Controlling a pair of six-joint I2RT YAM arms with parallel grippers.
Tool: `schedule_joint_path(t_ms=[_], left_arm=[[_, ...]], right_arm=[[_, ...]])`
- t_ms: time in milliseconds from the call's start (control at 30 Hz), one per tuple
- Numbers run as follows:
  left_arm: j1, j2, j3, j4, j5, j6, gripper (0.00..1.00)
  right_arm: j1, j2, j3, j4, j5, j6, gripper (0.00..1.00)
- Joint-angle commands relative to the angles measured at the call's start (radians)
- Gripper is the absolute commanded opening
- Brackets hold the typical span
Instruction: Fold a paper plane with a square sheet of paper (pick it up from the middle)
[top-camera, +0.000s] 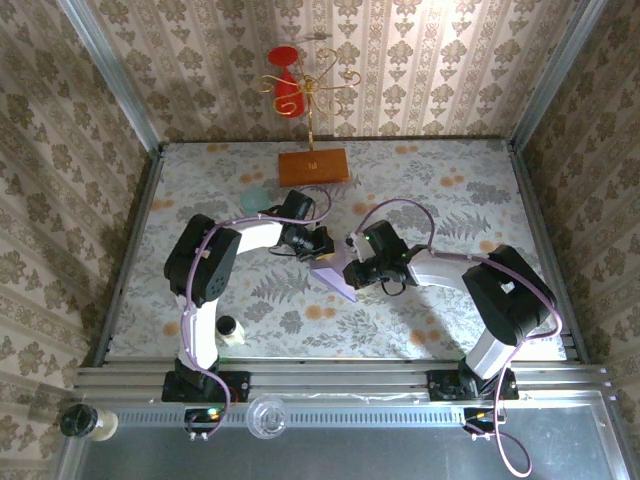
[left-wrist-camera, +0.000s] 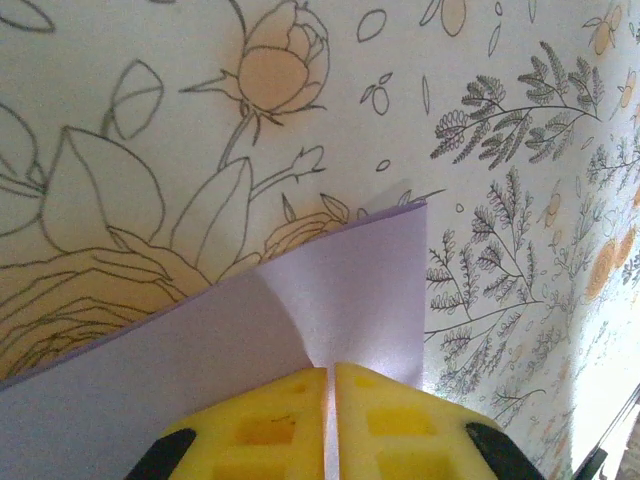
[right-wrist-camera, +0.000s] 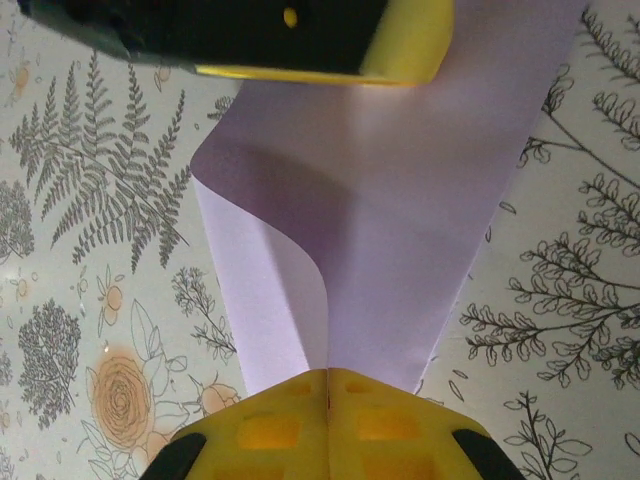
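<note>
Clearly I am early in the job. The square sheet of paper (top-camera: 335, 282) is held by the right arm near the middle of the table (top-camera: 450, 320), raised where the fingers grip it, though I cannot tell whether its lower corner touches the surface. Nothing like a paper plane has been made of it yet. In the left wrist view the left gripper (left-wrist-camera: 330, 378) has its yellow fingers slightly apart over the lilac sheet, not pinching it, and one corner of the paper stands out ahead over the flowered table top. In the right wrist view the right gripper (right-wrist-camera: 328, 378) is clamped on the sheet's edge, and the paper runs away from it towards the left gripper's finger at the top of that view. The sheet bends there in a soft roll, one flap curling over the other; I see no sharp crease, no pointed nose, no wings. So I judge the pick-up done and the first fold only being shaped — pressing it flat, folding the corners to a point and forming the wings are all left. The wooden board (top-camera: 313, 166) sits well apart at the far side.
</note>
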Motion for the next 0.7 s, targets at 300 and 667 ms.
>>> schedule_joint_path(t_ms=[300,667], left_arm=[[-0.01,0.033,0.012,-0.05,0.004,0.031,0.12],[-0.004,-0.037,0.017,-0.027,-0.012,0.008,0.13]], right_arm=[[-0.002,0.06,0.053,-0.049,-0.019,0.015,0.08],[-0.004,0.058,0.053,-0.089,-0.089,0.028,0.08]])
